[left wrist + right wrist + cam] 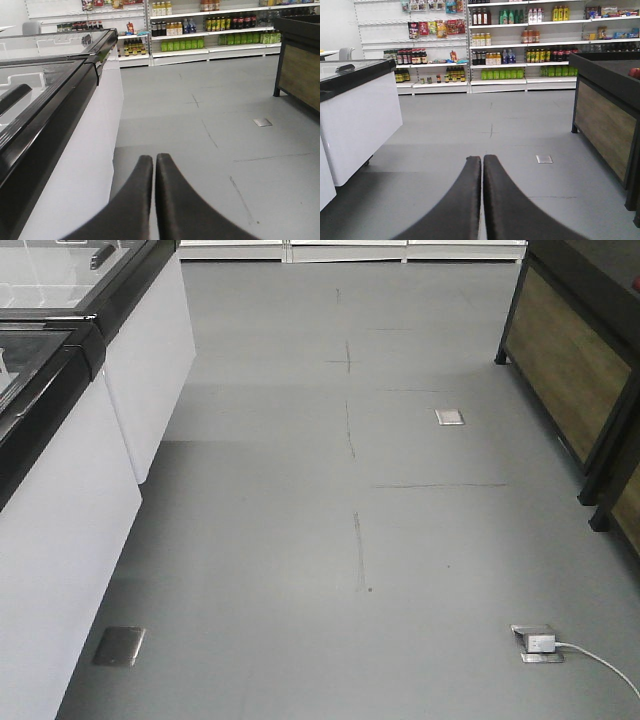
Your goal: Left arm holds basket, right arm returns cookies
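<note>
Closest to the lens in the left wrist view, the left gripper has its two dark fingers pressed together with only a hairline between them, holding nothing. The right gripper looks the same in its own view: fingers closed on each other, empty.

Neither the basket nor the cookies shows in any view. The shelves at the far wall carry bottles and packets, but they are too small to tell whether a cookie box sits among them. So the task seems not yet begun.

The risks come from the surroundings. The white freezer stands just beside the left arm, and a turn of the base could knock that arm against it. A white cable runs from a floor socket across the grey floor and could catch a wheel. On the right the wooden stand narrows the way. Both grippers must also open before any grasp, or they will only push things aside.
</note>
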Tool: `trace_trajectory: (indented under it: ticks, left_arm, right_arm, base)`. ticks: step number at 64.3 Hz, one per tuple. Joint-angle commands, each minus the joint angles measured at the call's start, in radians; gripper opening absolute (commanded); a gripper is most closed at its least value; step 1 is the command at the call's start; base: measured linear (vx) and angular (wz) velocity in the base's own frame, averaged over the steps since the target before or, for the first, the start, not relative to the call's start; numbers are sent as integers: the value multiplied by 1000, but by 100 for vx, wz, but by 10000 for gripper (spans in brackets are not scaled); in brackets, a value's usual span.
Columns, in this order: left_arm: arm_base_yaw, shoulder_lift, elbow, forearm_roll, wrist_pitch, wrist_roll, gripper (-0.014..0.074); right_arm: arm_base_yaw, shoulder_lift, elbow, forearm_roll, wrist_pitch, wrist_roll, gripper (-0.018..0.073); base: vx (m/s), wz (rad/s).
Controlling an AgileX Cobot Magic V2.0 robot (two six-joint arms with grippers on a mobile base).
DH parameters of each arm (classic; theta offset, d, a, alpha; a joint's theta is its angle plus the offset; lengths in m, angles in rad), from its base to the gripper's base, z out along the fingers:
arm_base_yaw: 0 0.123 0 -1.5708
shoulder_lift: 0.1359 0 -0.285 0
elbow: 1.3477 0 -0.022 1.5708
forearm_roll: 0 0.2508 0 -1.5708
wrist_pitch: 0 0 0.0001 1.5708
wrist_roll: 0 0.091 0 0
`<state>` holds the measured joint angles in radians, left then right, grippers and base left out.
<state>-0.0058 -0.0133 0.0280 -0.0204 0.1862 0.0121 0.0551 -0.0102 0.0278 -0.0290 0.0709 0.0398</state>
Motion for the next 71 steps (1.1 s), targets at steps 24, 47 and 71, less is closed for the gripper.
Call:
trace_trajectory:
  ticks: [24,47,71]
  left_arm:
    - [0,-11,-31,-1,-72,-1,-7]
    - [0,-11,-31,-1,-72,-1,-7]
    - [0,-11,-33,-2,-209,-12,-7]
  right_arm:
    - [-5,-13,3,-1,-76,-1,-8]
    - [-5,-13,3,-1,-76,-1,-8]
    - [-5,-13,3,-1,-76,-1,-8]
  base:
    - [0,0]
    - [0,0]
    - [0,0]
